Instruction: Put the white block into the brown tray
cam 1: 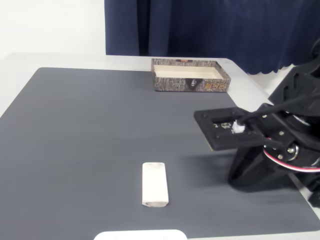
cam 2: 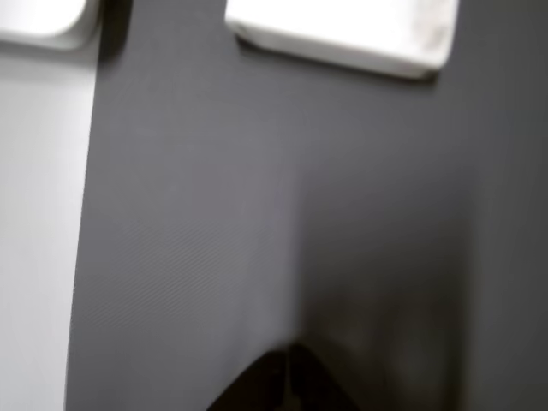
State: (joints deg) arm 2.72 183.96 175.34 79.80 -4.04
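At the bottom edge of the fixed view, a wide flat white object (cam 1: 140,235) is cut off by the frame. Just beyond it, in the lower middle, the white block (cam 1: 154,184) is laid flat on the dark grey mat (cam 1: 90,130), its long side running away from the camera. In the wrist view the block (cam 2: 342,34) is seen at the top edge, with the flat white object (cam 2: 38,21) in the upper left corner. The gripper (cam 2: 287,385) is seen at the bottom centre of the wrist view, its dark jaws pressed together with nothing between them. The black arm (cam 1: 260,145) is placed at the right of the fixed view, well apart from the block. Farthest back, in the upper middle, the brown tray (cam 1: 190,84) is set at the mat's far edge; its pale cream inside is seen bare. A dark blue curtain (cam 1: 210,27) is hung behind it.
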